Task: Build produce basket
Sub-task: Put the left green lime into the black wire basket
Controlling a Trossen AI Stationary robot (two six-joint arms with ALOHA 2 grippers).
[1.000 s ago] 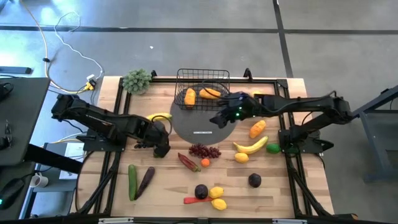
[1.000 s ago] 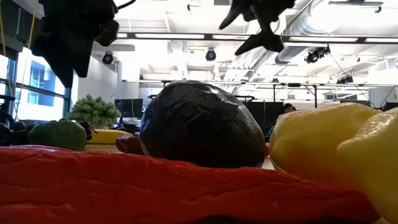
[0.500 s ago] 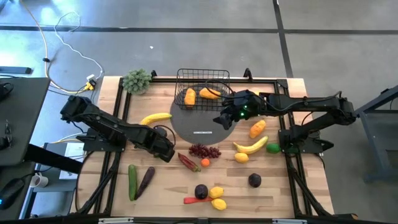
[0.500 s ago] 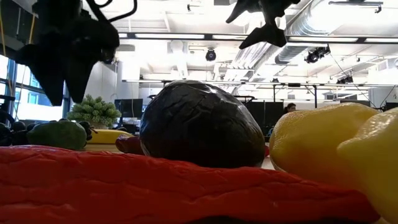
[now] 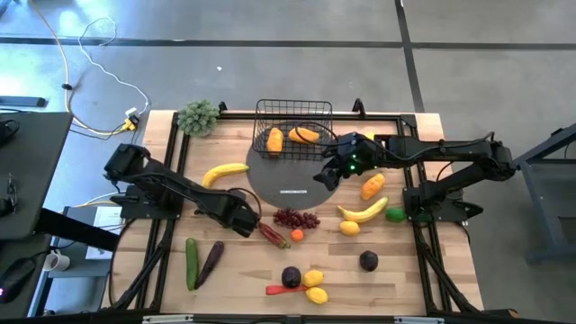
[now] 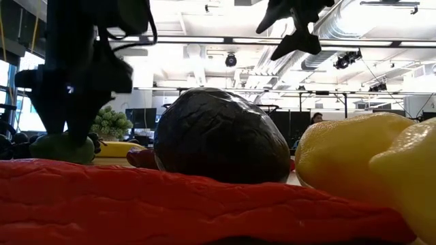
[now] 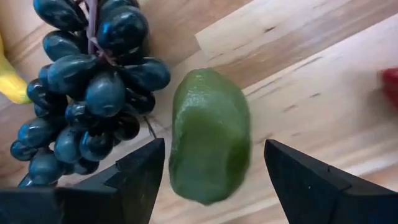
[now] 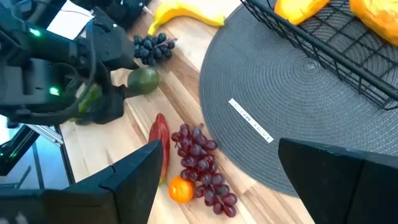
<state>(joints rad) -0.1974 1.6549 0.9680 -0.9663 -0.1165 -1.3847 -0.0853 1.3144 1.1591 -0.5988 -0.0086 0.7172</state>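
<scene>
Judging by the basket [image 5: 294,128] at upper centre, you have only two orange pieces [image 5: 288,138] loaded; the remaining produce [image 5: 298,219] lies scattered below. Your left gripper [image 7: 211,171] straddles a green fruit [image 7: 210,134], fingers wide apart, holding nothing; your right gripper [image 5: 325,172] hovers empty, also spread.

Inside the basket [image 5: 293,120] lie two orange pieces [image 5: 274,140]. Outside it: two bananas [image 5: 224,171], three lemons [image 5: 313,278], two dark plums [image 5: 368,261], one cucumber [image 5: 191,263], one eggplant [image 5: 210,263], two red chillies [image 5: 273,234], one red grape bunch [image 5: 296,218].
</scene>
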